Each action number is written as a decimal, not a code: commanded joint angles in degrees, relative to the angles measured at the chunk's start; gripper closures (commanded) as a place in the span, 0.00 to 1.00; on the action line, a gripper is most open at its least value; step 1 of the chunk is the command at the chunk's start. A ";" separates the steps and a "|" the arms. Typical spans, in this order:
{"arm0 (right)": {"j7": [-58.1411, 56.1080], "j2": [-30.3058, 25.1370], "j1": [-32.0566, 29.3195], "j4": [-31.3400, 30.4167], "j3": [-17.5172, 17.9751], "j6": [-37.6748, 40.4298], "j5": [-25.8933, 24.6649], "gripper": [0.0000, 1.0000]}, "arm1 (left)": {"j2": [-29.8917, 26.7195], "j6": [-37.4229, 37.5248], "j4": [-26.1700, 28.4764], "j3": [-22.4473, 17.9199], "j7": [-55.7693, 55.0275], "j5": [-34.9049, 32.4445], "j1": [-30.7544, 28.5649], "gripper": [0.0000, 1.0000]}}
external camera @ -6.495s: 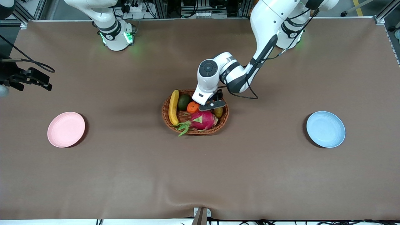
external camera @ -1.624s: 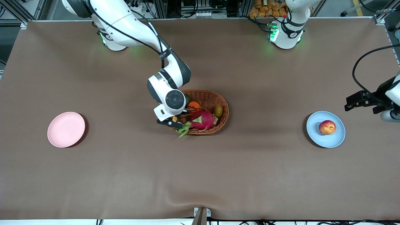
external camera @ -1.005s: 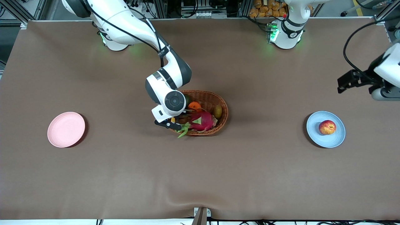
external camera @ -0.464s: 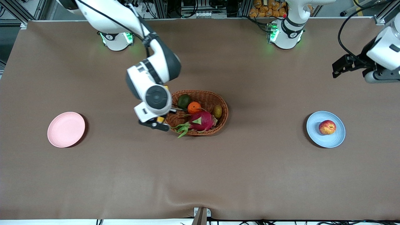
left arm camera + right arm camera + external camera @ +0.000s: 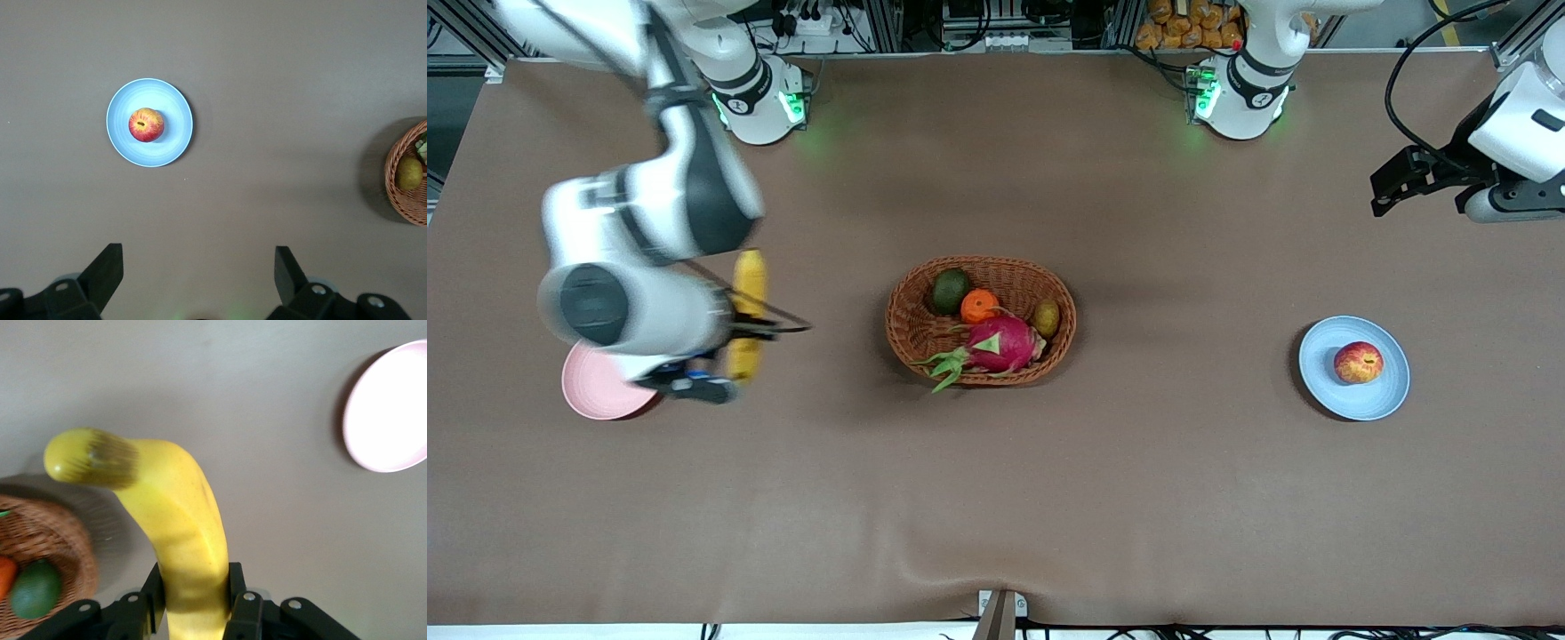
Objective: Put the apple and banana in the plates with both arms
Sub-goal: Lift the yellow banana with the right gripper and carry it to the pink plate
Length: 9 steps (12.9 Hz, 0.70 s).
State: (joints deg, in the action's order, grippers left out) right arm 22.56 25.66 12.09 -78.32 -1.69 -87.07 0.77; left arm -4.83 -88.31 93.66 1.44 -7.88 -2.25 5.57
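Banana (image 5: 747, 313) carried from basket (image 5: 914, 327) toward pink plate (image 5: 591, 393), right gripper (image 5: 710, 372) clamped

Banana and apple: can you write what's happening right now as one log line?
right gripper: shut on banana, in the air beside pink plate | left gripper: open, waiting | apple: on blue plate

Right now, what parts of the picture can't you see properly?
- Pink plate: front view, the right arm covers much of it; right wrist view, the picture edge cuts it.
- Banana: front view, the arm and right pincer hide its middle; right wrist view, its lower end is cut off.
- Wicker basket: both wrist views, only an edge shows.
- Left pincer: left wrist view, only the open fingertips show.
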 commanded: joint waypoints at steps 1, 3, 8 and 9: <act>-8.99 -1.58 -8.98 -3.15 1.17 -1.09 3.07 1.00 | -0.27 -0.37 0.12 -0.39 -0.55 1.11 0.06 0.00; -15.41 -1.32 -14.97 -5.86 0.99 -4.06 6.08 1.00 | -0.35 -0.20 0.12 -0.39 -0.73 1.02 0.06 0.00; -29.30 -0.62 -22.45 -12.80 -0.06 -11.26 6.17 1.00 | -0.44 -0.20 -0.05 -0.30 -0.73 1.11 0.06 0.00; -30.98 -0.61 -23.51 -15.34 -0.15 -14.59 6.08 1.00 | -0.44 -0.20 -0.05 -0.30 -0.64 1.11 -0.03 0.00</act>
State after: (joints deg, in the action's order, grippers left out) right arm -4.81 25.97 -9.46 -89.20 -2.21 -97.37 5.90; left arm -4.83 -88.32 93.65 1.29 -7.92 -2.24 5.54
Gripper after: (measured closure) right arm 0.586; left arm 0.000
